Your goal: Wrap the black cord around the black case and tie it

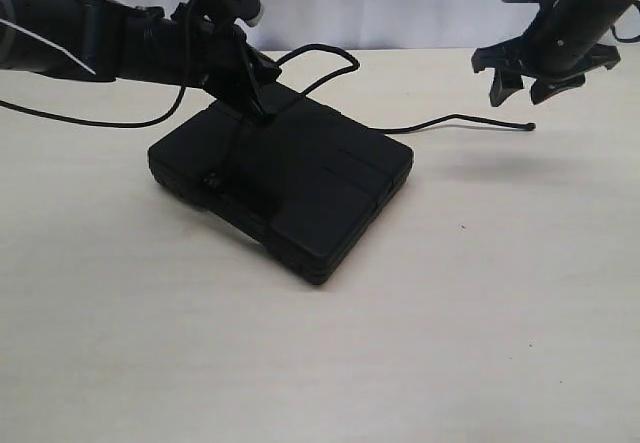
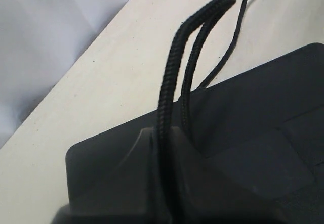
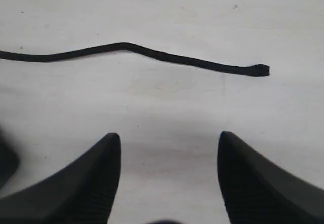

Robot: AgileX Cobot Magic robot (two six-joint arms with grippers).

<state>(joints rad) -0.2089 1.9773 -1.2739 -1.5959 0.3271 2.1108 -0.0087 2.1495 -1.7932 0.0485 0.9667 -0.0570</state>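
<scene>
The black case [image 1: 290, 178] lies flat on the table at centre-left. The black cord [image 1: 450, 121] runs from the case's right side across the table to a knotted end [image 1: 530, 126]; another stretch loops up behind the case [image 1: 330, 53]. My left gripper [image 1: 262, 111] hovers above the case's back part, shut on a doubled bend of the black cord [image 2: 169, 77] that rises from between its fingers, with the case [image 2: 253, 133] right under it. My right gripper [image 1: 522, 88] hovers open above the cord's free end [image 3: 260, 70], nothing between its fingers [image 3: 101, 168].
A smooth black robot cable [image 1: 90, 120] droops over the table at the left. A pale curtain [image 1: 400, 3] closes off the back. Light wooden tabletop [image 1: 450, 343] spreads in front of and right of the case.
</scene>
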